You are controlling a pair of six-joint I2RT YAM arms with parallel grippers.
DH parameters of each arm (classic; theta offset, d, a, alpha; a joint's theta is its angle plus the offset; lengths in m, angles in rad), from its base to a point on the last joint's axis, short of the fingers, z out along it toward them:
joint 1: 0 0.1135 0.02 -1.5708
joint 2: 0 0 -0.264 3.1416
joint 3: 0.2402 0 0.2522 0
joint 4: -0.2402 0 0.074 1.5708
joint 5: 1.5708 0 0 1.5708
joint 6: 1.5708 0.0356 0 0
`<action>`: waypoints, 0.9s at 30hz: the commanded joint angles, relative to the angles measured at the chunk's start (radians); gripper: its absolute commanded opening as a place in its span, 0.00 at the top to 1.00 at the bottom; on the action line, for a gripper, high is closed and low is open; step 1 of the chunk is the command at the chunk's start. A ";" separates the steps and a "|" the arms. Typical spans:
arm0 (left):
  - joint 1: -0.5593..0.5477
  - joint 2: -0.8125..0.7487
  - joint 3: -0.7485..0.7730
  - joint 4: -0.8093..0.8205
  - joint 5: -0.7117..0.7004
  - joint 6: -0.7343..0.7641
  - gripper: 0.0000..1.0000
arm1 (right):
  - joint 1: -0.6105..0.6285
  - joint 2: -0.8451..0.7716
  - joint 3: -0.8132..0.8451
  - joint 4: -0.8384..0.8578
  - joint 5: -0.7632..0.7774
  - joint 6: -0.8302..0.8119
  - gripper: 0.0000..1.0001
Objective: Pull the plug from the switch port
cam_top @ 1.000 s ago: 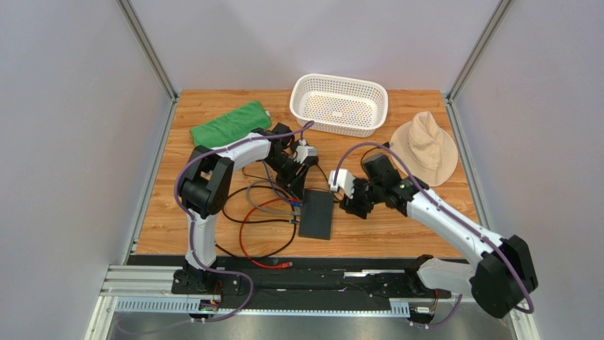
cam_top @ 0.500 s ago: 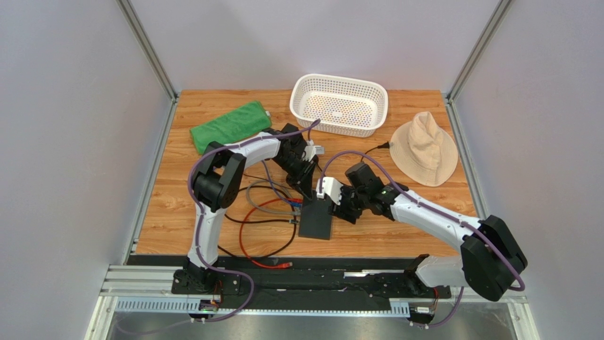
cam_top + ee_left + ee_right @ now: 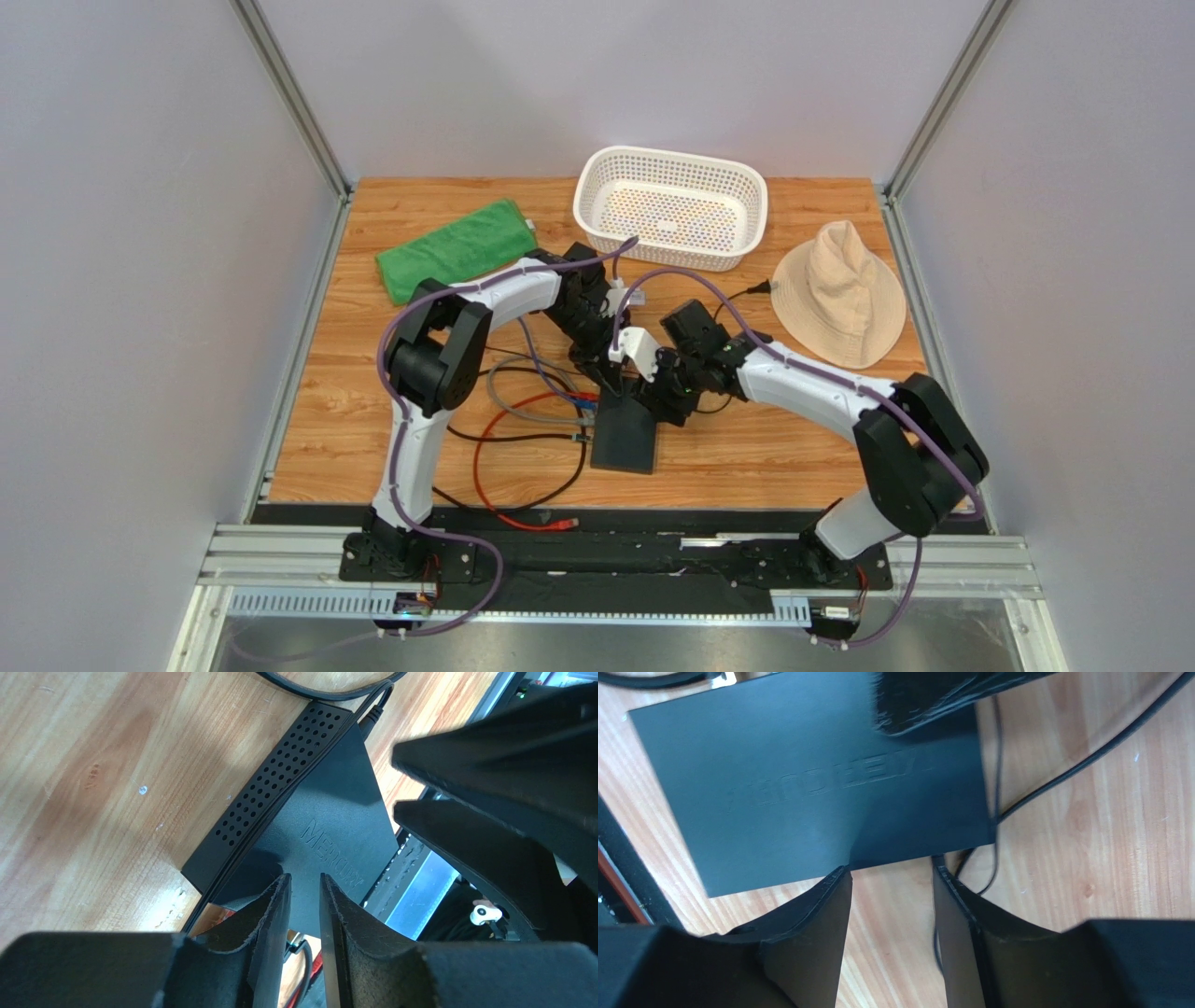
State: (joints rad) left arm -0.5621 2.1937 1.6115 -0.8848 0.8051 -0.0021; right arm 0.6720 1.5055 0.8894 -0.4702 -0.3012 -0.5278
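The switch (image 3: pixel 627 434) lies flat on the wooden table (image 3: pixel 786 448). Red, grey and black cables (image 3: pixel 526 410) run in to its left edge, where the plugs (image 3: pixel 579 437) sit in the ports. A thin black cord (image 3: pixel 375 703) enters at its far corner.

Both arms meet over the far end of the switch. The right gripper (image 3: pixel 889 896) hangs at the switch's right edge, jaws parted and empty, with bare wood showing between them. It looks set to close on the black cord's plug and pull it out.

The left gripper (image 3: pixel 302 903) points down over the switch's top face, its jaws a narrow slit apart with nothing between them. Both grippers are empty, so I judge that no plug is gripped and all remain seated.
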 commanded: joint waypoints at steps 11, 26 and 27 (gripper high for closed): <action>-0.007 0.149 0.022 -0.031 -0.035 0.089 0.64 | -0.111 0.042 0.145 -0.179 -0.131 -0.175 0.51; -0.005 0.192 0.085 -0.068 -0.092 0.137 0.64 | -0.103 0.127 0.137 -0.113 -0.150 -0.413 0.51; -0.005 0.193 0.088 -0.068 -0.093 0.137 0.64 | -0.103 0.128 0.131 -0.101 -0.145 -0.414 0.51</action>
State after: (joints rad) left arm -0.5632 2.3100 1.6993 -1.0237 0.9569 0.0357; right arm 0.5663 1.6211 1.0035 -0.6289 -0.4366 -0.8795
